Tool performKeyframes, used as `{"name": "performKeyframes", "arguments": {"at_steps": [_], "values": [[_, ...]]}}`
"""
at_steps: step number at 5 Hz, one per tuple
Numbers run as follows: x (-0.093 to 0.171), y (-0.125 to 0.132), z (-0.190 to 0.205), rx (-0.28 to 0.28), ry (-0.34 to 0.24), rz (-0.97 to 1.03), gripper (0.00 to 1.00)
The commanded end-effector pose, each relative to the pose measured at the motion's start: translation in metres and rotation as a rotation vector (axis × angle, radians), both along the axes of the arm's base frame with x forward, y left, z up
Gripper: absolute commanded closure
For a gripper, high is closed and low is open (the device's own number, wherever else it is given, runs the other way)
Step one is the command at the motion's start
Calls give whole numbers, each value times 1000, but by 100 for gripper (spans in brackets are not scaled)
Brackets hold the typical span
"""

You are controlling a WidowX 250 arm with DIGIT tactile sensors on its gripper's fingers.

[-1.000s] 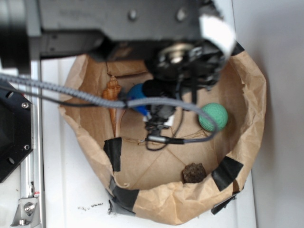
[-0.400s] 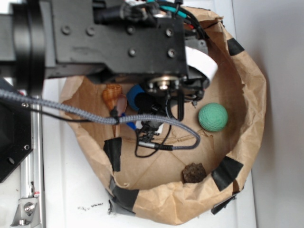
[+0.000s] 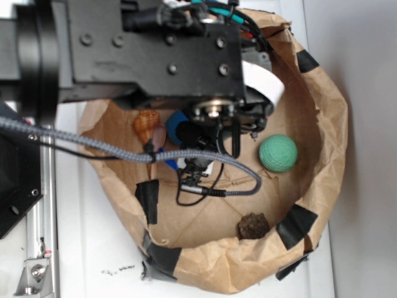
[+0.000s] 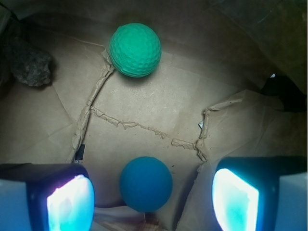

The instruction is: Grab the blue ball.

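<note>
Hovering inside the paper bag (image 3: pixel 322 186), the gripper (image 4: pixel 153 192) stood spread wide, its pads still above the blue ball (image 4: pixel 146 184) without touching it. Approach looked unfinished; lowering, closing and lifting remained. The green ball (image 4: pixel 135 50) lay well apart.

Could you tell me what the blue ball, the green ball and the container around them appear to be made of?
The blue ball looks like matte foam or soft rubber: no shine, finely grained skin. The green ball seems similar foam, with golf-ball dimples. The container is crumpled brown paper, creased and torn, patched with black tape. The end effector is still above the blue ball.
</note>
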State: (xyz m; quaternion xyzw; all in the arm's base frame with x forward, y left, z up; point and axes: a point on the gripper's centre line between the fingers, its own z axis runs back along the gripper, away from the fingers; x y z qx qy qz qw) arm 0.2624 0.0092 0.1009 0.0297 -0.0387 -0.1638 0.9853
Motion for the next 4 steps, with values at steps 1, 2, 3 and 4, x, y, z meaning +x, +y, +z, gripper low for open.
{"name": "performKeyframes", "arguments": {"at_steps": [1,2,3,4], "values": [[2,-11,-26,40,8,-22,0],[-8,-22,-44,43,-27,-17,0],[-14,-21,-53,52,-50,-13,0],[-10,-10,-55,40,-55,6,0]]}}
